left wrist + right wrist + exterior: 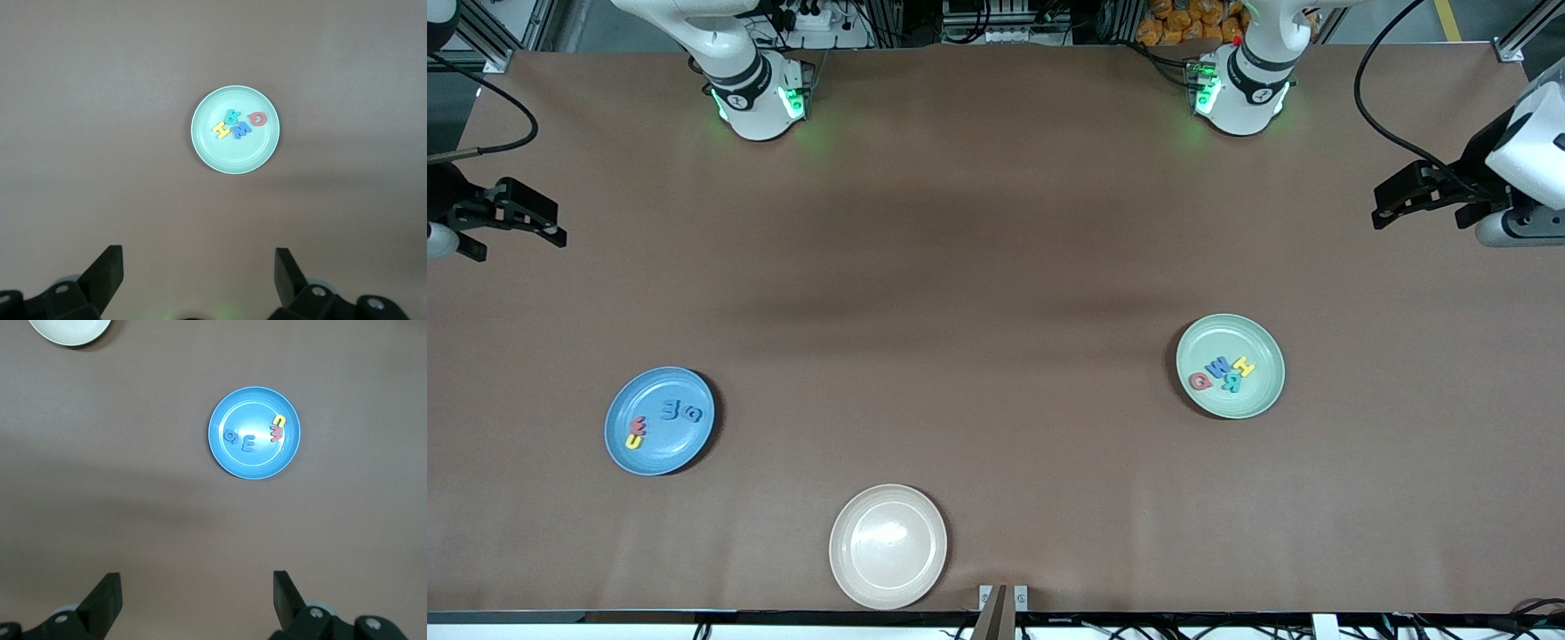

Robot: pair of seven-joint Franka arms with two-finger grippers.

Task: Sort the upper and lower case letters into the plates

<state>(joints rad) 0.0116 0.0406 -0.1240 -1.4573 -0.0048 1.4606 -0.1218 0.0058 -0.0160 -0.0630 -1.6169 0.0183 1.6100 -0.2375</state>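
The pale green plate point(1227, 333) lies toward the left arm's end of the table and holds several upper case letters: a red Q point(1200, 381), a blue W point(1216, 366), a teal R point(1230, 383) and a yellow H point(1243, 366). The left wrist view shows this plate point(233, 157) and its letters point(240, 131). Toward the right arm's end, the blue plate point(654, 391) holds several lower case letters, two blue point(680, 411), one yellow and red pair point(637, 433). That plate point(253, 403) also shows in the right wrist view. My left gripper point(1380, 206) point(199, 267) and right gripper point(559, 227) point(197, 590) hang open and empty over the table's ends.
A cream-beige plate point(887, 545) with nothing on it lies near the table's front edge, nearer to the camera than both other plates; its rim point(70, 333) shows in the right wrist view. Brown table point(978, 267) stretches between the plates and the arm bases.
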